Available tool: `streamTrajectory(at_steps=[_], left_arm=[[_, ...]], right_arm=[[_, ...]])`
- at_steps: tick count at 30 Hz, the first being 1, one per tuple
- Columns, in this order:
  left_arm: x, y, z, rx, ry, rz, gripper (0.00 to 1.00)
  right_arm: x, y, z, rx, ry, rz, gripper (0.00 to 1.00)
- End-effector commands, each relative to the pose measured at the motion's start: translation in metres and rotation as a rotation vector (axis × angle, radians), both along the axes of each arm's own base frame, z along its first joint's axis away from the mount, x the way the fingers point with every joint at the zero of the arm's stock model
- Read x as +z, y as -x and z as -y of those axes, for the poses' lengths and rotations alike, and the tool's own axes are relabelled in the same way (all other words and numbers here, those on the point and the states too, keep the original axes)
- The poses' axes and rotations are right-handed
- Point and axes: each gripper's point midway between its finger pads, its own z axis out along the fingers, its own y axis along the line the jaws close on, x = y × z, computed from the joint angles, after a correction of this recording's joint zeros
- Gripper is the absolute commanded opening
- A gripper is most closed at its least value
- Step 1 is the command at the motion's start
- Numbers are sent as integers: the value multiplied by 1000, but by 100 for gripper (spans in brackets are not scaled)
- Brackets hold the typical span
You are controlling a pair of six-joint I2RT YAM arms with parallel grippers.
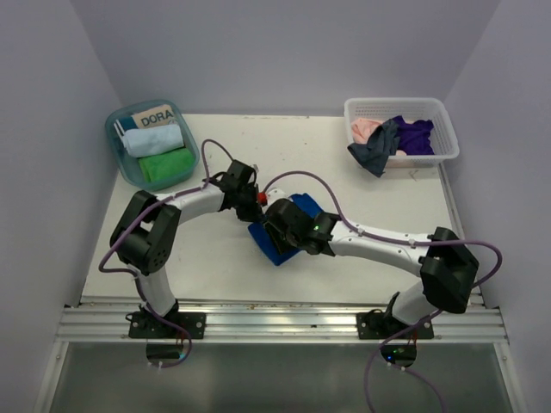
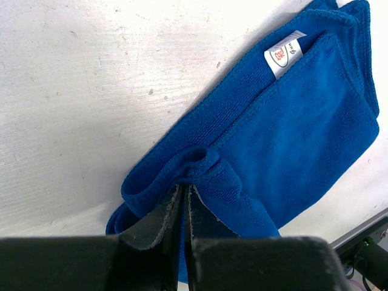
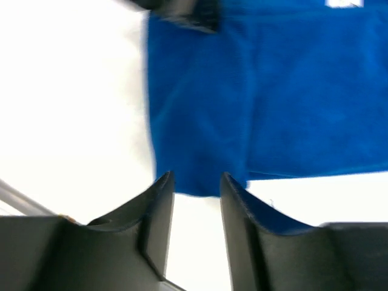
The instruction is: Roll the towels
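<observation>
A royal blue towel (image 1: 277,243) lies folded at the table's middle, mostly under both grippers. In the left wrist view the towel (image 2: 303,133) shows its white tag (image 2: 284,53), and my left gripper (image 2: 184,188) is shut on a raised fold of its near edge. My left gripper (image 1: 256,194) sits at the towel's far left side. My right gripper (image 1: 274,231) is over the towel. In the right wrist view it (image 3: 196,180) is open, its fingertips at the edge of the blue towel (image 3: 254,97), gripping nothing.
A teal tub (image 1: 117,146) at the back left holds a rolled light blue towel (image 1: 153,139) and a rolled green towel (image 1: 165,165). A white basket (image 1: 443,129) at the back right holds pink (image 1: 366,129), grey (image 1: 375,151) and purple (image 1: 415,134) cloths.
</observation>
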Motion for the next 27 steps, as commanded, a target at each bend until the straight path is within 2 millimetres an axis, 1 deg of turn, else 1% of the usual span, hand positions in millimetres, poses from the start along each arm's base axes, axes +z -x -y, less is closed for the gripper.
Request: streamTrajectory(at_steps=[1, 4, 5, 7, 9, 14, 22, 24, 25, 27], left_arm=[[-1, -7, 2, -20, 3, 16, 8], [-1, -7, 3, -20, 3, 16, 8], [0, -7, 3, -21, 5, 15, 8], [1, -7, 3, -24, 5, 18, 8], [0, -6, 2, -24, -1, 14, 8], [-1, -6, 1, -22, -4, 14, 8], [-1, -8, -2, -10, -17, 10, 10], [1, -9, -4, -3, -19, 11, 11], [6, -10, -5, -1, -15, 20, 12], [10, -12, -9, 6, -16, 23, 14]], right_arm=[[22, 3, -25, 165, 29, 111, 46], [15, 9, -33, 207, 60, 113, 53], [7, 9, -33, 209, 83, 105, 54], [-3, 8, -32, 209, 104, 104, 59], [-15, 6, -30, 208, 135, 105, 60], [-52, 9, -27, 221, 197, 59, 62], [-87, 14, -16, 191, 252, 17, 63], [-95, 15, -13, 177, 259, 8, 63], [-100, 16, -11, 171, 265, 0, 63], [-103, 17, -9, 162, 264, -5, 62]])
